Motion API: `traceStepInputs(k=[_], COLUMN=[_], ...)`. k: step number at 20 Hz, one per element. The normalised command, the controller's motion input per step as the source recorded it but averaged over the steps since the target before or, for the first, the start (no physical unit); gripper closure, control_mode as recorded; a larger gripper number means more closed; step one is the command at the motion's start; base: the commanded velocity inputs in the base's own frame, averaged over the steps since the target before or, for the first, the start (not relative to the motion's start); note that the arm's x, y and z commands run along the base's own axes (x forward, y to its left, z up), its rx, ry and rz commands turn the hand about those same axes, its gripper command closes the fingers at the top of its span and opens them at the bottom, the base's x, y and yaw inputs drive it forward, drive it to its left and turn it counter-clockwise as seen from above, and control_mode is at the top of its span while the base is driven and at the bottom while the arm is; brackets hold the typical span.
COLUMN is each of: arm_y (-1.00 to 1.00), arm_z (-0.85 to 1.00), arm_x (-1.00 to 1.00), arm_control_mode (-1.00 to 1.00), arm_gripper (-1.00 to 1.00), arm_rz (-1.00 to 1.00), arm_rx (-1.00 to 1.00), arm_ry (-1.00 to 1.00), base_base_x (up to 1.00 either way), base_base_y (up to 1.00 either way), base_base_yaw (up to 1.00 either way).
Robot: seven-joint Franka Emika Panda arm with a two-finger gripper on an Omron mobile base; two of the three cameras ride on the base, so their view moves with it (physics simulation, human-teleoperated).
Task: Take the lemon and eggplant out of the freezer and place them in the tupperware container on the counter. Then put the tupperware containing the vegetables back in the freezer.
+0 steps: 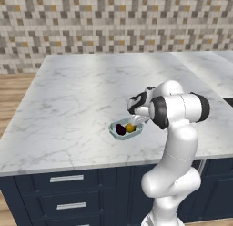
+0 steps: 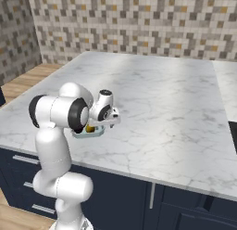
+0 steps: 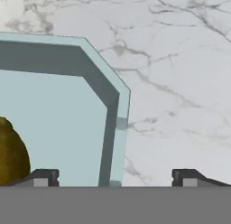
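Jaws spread wide, straddling the tupperware container (image 3: 118, 123) wall; lemon (image 1: 130, 127) and eggplant (image 1: 120, 129) loaded, so next comes clamping that rim.

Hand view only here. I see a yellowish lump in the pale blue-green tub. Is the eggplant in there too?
Observer: Yes. The left base view shows the small dark purple eggplant beside the round yellow lemon in the translucent pale blue-green container.
Operator: Where's the tub?
Observer: Near the front edge of the white marble counter, above the navy drawers.
Operator: Hand?
Observer: The open hand hangs close over the container's right end, holding nothing.
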Motion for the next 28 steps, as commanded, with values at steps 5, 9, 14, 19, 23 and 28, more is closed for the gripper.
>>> traceStepInputs(k=[5, 9, 14, 19, 23, 28], arm_y=[0.01, 0.25, 0.51, 0.68, 0.35, 0.04], arm_z=[-0.36, -0.39, -0.35, -0.09, 0.14, 0.91], arm_x=[0.17, 0.07, -0.04, -0.15, -0.48, -0.58], arm_control_mode=[-1.0, -1.0, -1.0, -1.0, -1.0, -1.0], arm_gripper=[-1.0, 1.0, 1.0, 1.0, 1.0, 1.0], arm_rz=[0.0, 0.0, 0.0, 0.0, -0.04, -0.09], arm_rx=[0.04, 0.01, 0.0, 0.0, 0.0, 0.04], arm_ry=[0.06, 0.06, 0.0, 0.0, 0.0, -0.04], base_base_x=[0.0, 0.0, 0.0, 0.0, 0.0, 0.0], base_base_y=[0.0, 0.0, 0.0, 0.0, 0.0, 0.0], base_base_yaw=[0.0, 0.0, 0.0, 0.0, 0.0, 0.0])
